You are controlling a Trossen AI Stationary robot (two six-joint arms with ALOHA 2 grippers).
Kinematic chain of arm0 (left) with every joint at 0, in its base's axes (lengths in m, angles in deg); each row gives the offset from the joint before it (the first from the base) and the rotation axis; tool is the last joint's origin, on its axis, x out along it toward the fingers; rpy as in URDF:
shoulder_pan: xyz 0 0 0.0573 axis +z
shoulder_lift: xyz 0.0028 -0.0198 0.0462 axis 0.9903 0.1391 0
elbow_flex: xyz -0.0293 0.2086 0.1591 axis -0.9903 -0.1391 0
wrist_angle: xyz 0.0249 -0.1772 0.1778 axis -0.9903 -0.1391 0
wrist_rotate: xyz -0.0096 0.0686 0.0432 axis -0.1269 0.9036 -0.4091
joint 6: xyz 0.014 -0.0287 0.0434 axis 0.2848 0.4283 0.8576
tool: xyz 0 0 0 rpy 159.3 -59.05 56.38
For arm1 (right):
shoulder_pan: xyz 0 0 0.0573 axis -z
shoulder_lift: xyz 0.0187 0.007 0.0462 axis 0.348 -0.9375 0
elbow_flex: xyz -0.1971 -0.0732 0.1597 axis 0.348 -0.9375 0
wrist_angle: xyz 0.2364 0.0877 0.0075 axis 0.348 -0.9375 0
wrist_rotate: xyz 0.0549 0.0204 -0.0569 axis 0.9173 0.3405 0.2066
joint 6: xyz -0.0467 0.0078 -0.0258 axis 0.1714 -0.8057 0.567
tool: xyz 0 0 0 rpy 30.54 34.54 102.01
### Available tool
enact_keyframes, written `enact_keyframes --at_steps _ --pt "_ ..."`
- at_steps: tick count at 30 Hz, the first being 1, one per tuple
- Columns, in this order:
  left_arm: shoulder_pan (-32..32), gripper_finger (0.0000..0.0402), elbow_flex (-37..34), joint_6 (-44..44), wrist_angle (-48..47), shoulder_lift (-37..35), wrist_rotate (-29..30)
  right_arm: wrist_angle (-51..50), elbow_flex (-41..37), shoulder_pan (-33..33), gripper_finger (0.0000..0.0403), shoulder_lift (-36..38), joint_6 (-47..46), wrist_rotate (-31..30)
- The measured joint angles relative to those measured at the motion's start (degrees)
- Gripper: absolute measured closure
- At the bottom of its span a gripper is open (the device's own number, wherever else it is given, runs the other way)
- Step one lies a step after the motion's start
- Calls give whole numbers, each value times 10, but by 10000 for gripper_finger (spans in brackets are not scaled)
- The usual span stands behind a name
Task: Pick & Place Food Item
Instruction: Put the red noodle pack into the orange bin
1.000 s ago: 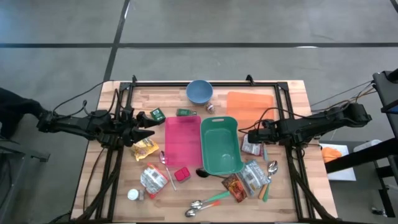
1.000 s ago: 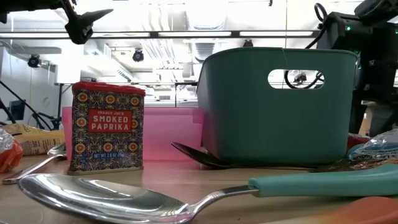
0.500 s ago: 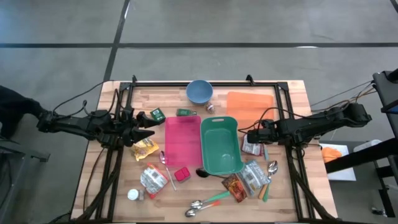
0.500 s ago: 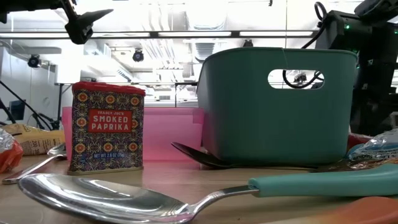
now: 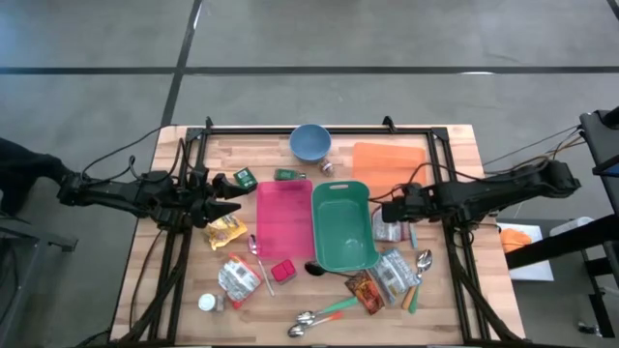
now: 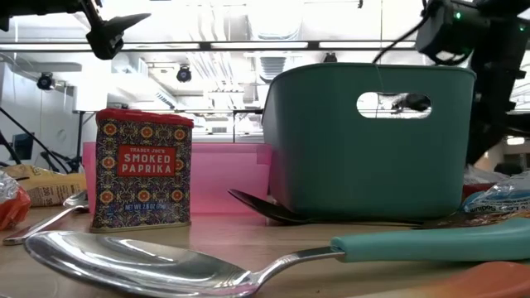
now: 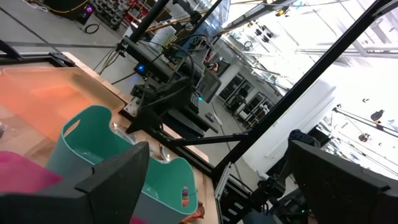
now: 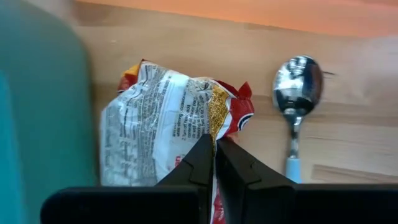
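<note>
A crinkled silver and red food packet (image 8: pixel 161 118) lies on the wood just right of the green bin (image 5: pixel 342 225), and my right gripper (image 8: pixel 214 158) is shut on it, pointing steeply down. In the high view that gripper (image 5: pixel 392 215) stands over the packet (image 5: pixel 387 230). My left gripper (image 5: pixel 232 206) hangs open and level over the table's left part, holding nothing; its wrist view shows its fingers wide apart (image 7: pixel 224 186). My right gripper pinches a raised crease of the packet (image 8: pixel 210 127) between its two fingers, near the packet's red end. The fingers come from above, slanting steeply down. The rest of the packet spreads out below them; whether it is clear of the table I cannot tell.
A pink tray (image 5: pixel 283 218) lies left of the bin, with an orange board (image 5: pixel 389 159) and a blue bowl (image 5: pixel 309 142) at the far side. A spoon (image 8: pixel 295 93) lies beside the packet. More packets (image 5: pixel 395 273), spoons and a paprika tin (image 6: pixel 141 170) crowd the near side.
My right arm has risen a little beside the green bin, as the low view shows.
</note>
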Motion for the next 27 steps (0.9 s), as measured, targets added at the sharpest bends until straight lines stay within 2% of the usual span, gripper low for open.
enact_keyframes --at_steps 27 --pt "0 16 0 0 0 0 0 -135 122 0 395 38 82 -57"
